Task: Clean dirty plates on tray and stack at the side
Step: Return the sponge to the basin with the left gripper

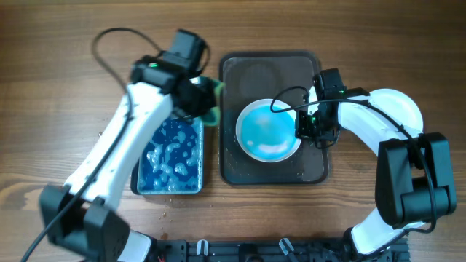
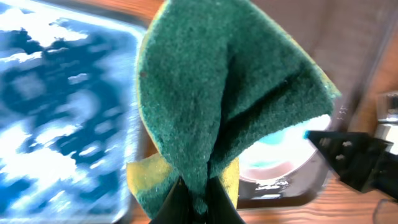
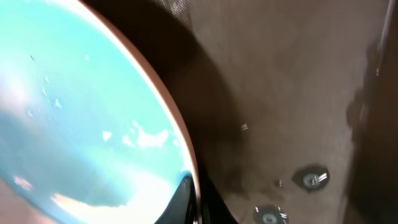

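Your left gripper [image 1: 202,99] pinches the sponge [image 1: 213,88] at upper centre. Your right gripper [image 1: 300,125] clamps the plate [image 1: 266,131] by its right rim, mid-frame on the tray [image 1: 240,73].

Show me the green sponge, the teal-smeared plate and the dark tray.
Green scouring sponge [image 2: 230,93]: left wrist view, middle of its folded green face.
Round white teal-smeared plate [image 1: 268,131]: overhead view, its painted centre.
Dark brown rectangular tray [image 1: 269,76]: overhead view, bare floor above plate.

No legible text, label, brand, number or sign in any of the three views: none on tray [image 1: 240,69], plate [image 1: 268,131] or sponge [image 2: 217,81].
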